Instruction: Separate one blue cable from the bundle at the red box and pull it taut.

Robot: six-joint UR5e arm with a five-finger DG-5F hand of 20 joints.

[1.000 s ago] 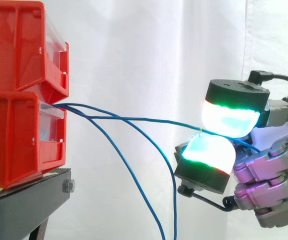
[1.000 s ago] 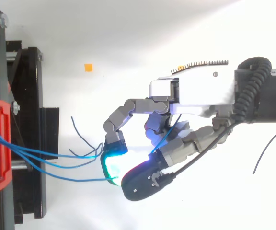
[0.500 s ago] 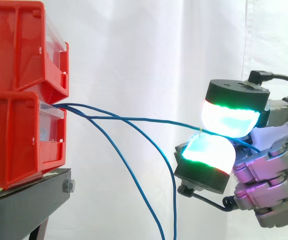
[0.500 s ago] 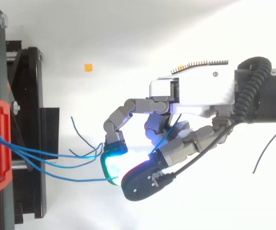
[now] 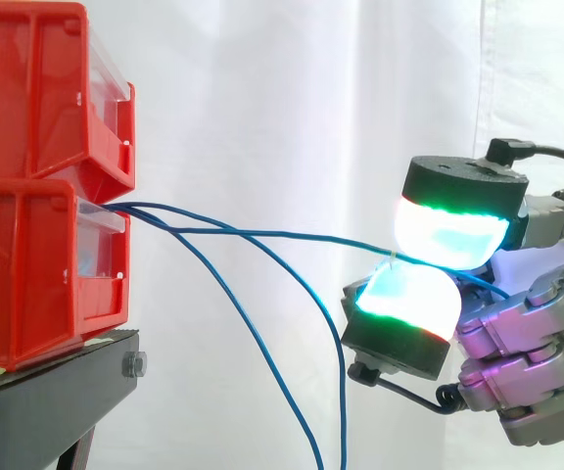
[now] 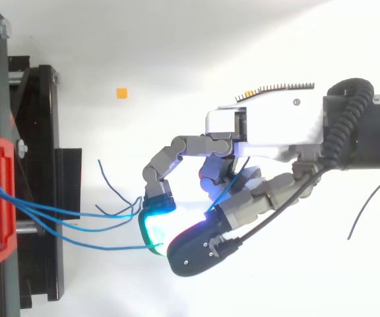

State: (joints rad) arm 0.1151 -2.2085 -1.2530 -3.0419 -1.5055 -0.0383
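Note:
Several thin blue cables come out of the lower red bin (image 5: 42,269) at its front lip. One blue cable (image 5: 282,234) runs almost level from the bin to my hand (image 6: 262,142), where it is pinched between two glowing fingertips (image 5: 448,230). It sags only slightly. The other blue cables (image 5: 262,333) droop down and hang loose below. In the top view the pinched cable (image 6: 97,247) reaches the cyan pad (image 6: 152,228), and its short free end sticks out behind the pads, under the palm.
A second red bin (image 5: 47,93) is stacked on the lower one, both on a black stand (image 5: 57,392). A white curtain hangs behind. A small orange square (image 6: 121,93) lies on the white floor.

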